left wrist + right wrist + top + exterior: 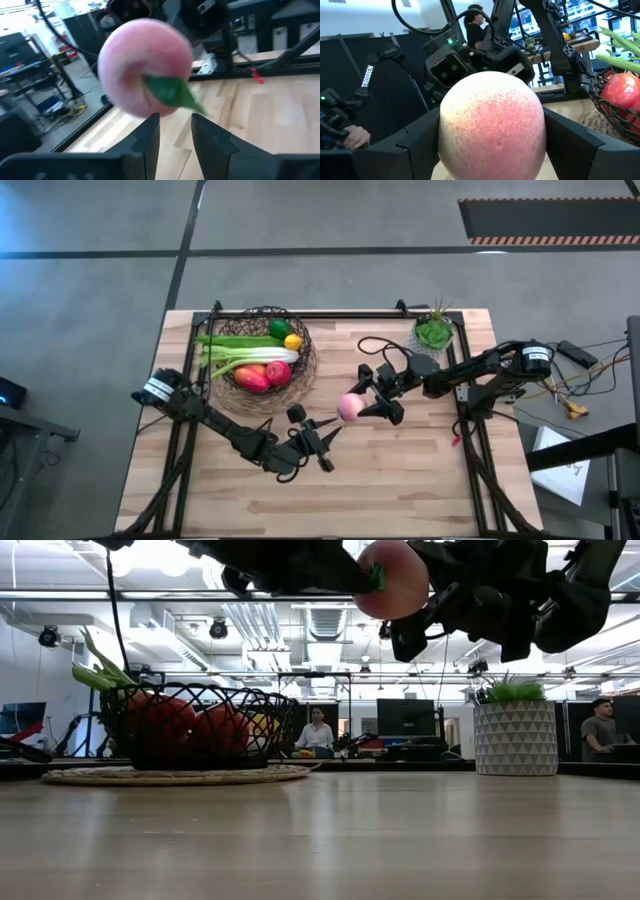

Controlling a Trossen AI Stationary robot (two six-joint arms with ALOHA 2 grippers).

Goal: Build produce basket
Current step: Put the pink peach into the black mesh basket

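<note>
Meanwhile, the right claw (366, 406) is gripping the pink peach (349, 407) above the worktop's (420, 480) middle, with the left claw (322, 430) just beside it, fingers (150, 132) narrowly parted, and the filled basket (300, 370) sitting near the far-left corner

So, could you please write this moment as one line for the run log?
right gripper: shut on peach, above table | left gripper: jaws narrow, by peach leaf | basket: holds other produce
</note>
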